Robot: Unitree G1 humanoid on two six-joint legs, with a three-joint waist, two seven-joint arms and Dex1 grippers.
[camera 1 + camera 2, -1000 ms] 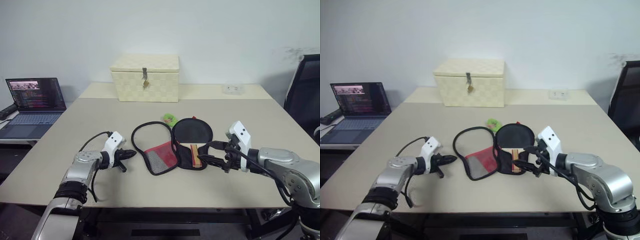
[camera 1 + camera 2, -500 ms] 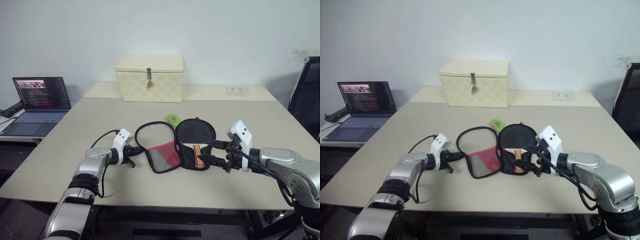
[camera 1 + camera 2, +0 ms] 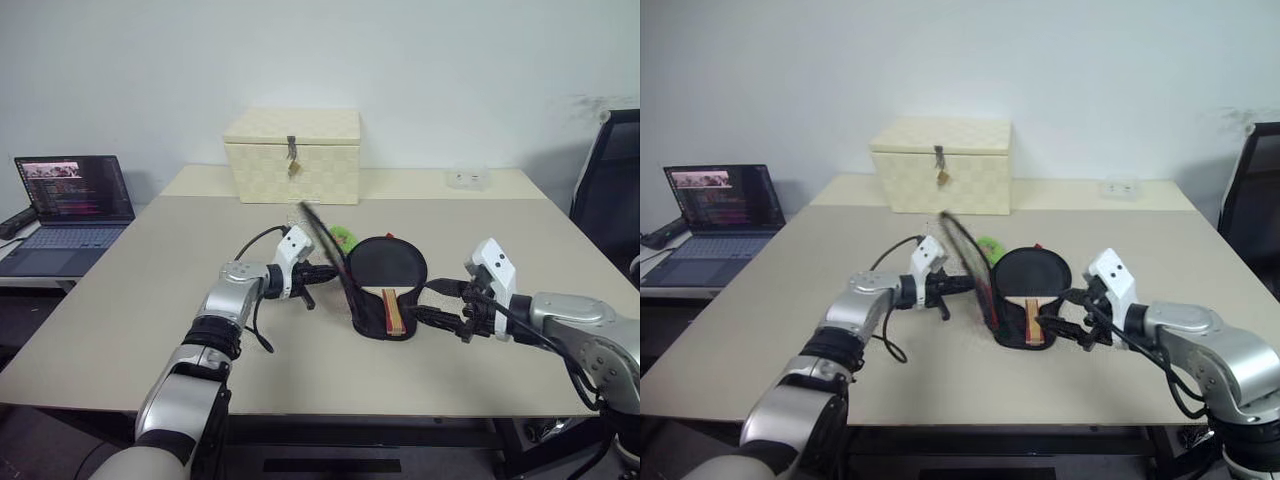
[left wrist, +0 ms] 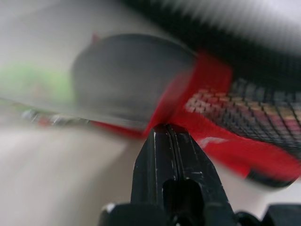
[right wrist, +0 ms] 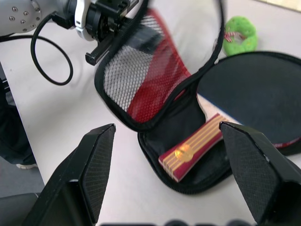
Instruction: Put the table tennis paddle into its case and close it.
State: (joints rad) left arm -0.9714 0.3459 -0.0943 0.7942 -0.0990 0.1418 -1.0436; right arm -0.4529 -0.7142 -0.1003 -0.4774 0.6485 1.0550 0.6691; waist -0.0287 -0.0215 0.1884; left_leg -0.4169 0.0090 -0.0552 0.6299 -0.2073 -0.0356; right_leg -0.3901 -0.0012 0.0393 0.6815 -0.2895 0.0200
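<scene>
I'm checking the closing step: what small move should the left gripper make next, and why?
Probably swing the lifted flap over and down. The left gripper is shut on the black fabric case's red-mesh flap, raised on edge, while the black-faced paddle with its pale wooden handle already lies in the case's lower half.

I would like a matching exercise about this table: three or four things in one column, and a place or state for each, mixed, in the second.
Things:
1. table tennis paddle
2. case flap
3. cream woven box
4. laptop

Places or states:
A. lifted upright by the left gripper
B. on a side table at the robot's left
C. lying in the open case half
D. at the table's far edge

Pairs: 1-C, 2-A, 3-D, 4-B
</scene>
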